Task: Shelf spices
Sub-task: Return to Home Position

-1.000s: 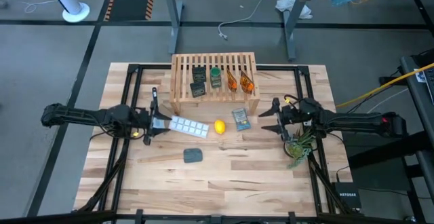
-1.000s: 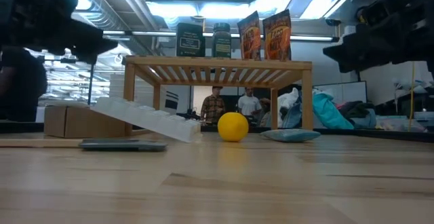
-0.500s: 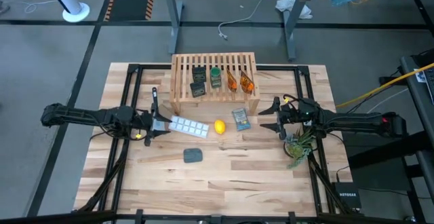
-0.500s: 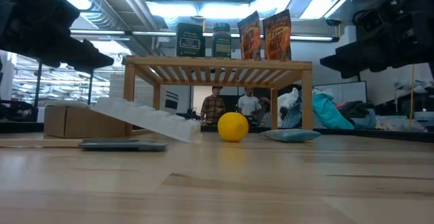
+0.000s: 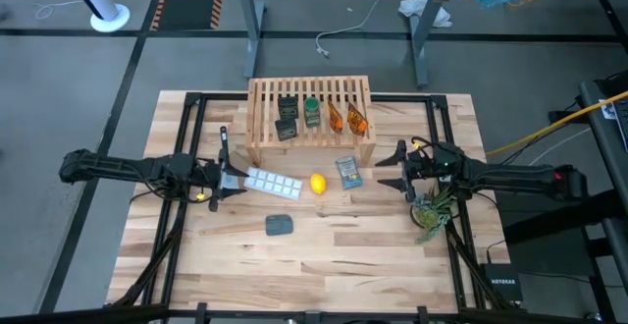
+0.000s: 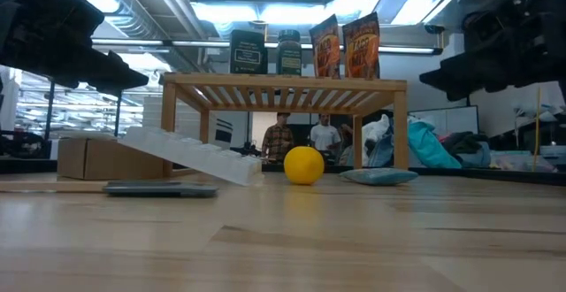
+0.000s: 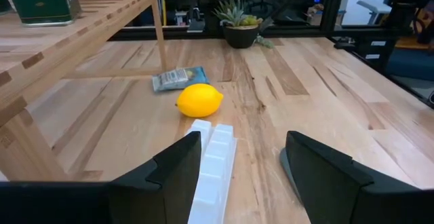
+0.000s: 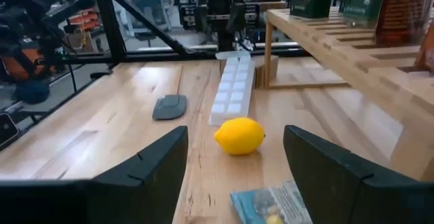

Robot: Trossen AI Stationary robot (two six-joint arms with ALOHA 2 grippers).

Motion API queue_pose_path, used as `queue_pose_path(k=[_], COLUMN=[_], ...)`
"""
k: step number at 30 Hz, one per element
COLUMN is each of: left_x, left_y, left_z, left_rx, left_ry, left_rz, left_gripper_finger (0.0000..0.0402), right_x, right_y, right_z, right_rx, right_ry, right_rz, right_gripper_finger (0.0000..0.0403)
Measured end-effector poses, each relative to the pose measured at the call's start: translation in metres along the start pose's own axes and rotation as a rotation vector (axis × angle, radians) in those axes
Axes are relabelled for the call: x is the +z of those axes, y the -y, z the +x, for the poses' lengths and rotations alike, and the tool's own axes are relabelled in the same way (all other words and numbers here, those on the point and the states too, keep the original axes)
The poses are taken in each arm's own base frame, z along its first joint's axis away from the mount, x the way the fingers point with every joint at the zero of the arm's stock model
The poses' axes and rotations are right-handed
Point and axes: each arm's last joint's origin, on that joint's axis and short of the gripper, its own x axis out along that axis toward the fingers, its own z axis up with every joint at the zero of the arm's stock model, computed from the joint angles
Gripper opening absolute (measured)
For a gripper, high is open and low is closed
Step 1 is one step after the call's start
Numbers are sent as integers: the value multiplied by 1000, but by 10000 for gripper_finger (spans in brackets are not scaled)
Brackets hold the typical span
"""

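1. Tabletop (image 5: 334, 255): light wood; grey spatula (image 5: 280, 225) lies toward the near edge.
2. Left gripper (image 5: 222, 170) and right gripper (image 5: 391, 169): fingers apart, flanking the lemon (image 5: 318, 183) mid-tabletop.
3. Shelf (image 5: 260, 133): stands at the far edge, carrying five spices (image 5: 312, 111).
4. Room: two people (image 6: 279, 140) stand beyond the shelf.

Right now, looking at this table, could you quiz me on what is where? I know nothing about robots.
1. True or false: the lemon lies on the shelf.
2. How many spices stand on the shelf? A three, B five, C seven.
3. Fill in: the left gripper and the right gripper are both ____, holding nothing.
Key: 1 false, it lies on the table in front of the shelf. 2 B. 3 open.
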Motion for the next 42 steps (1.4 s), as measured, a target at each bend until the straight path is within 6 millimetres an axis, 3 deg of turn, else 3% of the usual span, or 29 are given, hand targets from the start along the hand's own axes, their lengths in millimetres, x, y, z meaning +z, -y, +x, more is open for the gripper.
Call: queue_pose_path(k=[19,42], left_x=[0,0], left_y=[0,0], left_z=[0,0], left_rx=[0,0], left_ry=[-2,-3], left_rz=[0,0], left_gripper_finger=[210,210], right_x=[5,16], right_y=[-8,-12], right_z=[-23,-33], right_rx=[2,2], right_ry=[72,209], right_rz=[-26,-76], right_gripper_finger=[250,250])
